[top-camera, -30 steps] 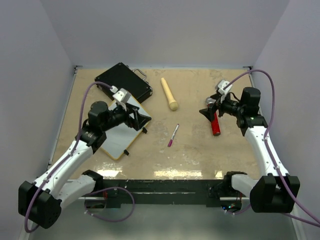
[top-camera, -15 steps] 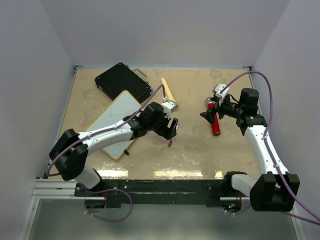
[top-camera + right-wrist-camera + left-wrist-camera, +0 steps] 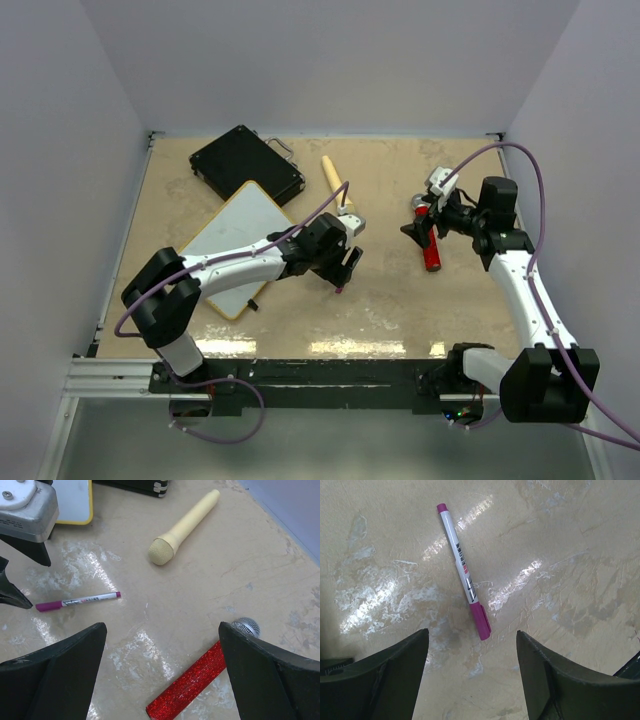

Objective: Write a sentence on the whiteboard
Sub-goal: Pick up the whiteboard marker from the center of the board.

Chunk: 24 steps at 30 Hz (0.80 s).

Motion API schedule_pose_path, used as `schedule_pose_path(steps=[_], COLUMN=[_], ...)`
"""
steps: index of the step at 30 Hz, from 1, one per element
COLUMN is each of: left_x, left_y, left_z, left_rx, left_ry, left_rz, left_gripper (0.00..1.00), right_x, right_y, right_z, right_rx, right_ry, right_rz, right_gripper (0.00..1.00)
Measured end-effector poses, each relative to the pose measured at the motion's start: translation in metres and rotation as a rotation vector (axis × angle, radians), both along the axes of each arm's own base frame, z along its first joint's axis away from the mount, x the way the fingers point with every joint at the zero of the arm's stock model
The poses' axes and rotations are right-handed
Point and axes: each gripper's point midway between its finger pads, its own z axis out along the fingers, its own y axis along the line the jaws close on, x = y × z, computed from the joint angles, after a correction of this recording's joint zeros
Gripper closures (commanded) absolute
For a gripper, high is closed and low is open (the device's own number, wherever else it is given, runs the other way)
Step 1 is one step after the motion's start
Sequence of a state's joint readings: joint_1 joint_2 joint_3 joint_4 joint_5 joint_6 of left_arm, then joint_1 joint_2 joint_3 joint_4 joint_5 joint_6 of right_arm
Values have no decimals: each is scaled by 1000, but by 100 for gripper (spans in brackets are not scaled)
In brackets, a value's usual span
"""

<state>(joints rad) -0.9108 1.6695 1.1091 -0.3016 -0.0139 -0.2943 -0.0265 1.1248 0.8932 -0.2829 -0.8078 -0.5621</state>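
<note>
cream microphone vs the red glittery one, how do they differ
The cream microphone is one pale colour, head included; the red glitter microphone has a silver mesh head. The red one lies under the open right gripper, the cream one apart from it. Both lie flat on the table.

Marker [image 3: 464, 572] on free tabletop [image 3: 570, 555]; left pincer [image 3: 471, 632] spread wide above.

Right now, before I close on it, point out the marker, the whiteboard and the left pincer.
marker [image 3: 464, 570]: left wrist view, middle of its white barrel.
whiteboard [image 3: 238, 225]: top external view, bare white face.
left pincer [image 3: 471, 632]: left wrist view, open gap between its fingertips.
</note>
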Motion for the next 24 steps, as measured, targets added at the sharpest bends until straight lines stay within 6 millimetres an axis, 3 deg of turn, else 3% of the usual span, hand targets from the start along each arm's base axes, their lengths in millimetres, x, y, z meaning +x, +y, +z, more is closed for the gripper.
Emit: schedule_pose_path(steps=[24], left_x=[-1], left_y=[2], left_z=[-1], left_rx=[6], left_ry=[-3], left_rz=[-7], left_gripper=[28], right_x=[-8], right_y=[4], right_z=[-5], right_rx=[-2], right_ry=[18], right_rz=[41], right_gripper=[1])
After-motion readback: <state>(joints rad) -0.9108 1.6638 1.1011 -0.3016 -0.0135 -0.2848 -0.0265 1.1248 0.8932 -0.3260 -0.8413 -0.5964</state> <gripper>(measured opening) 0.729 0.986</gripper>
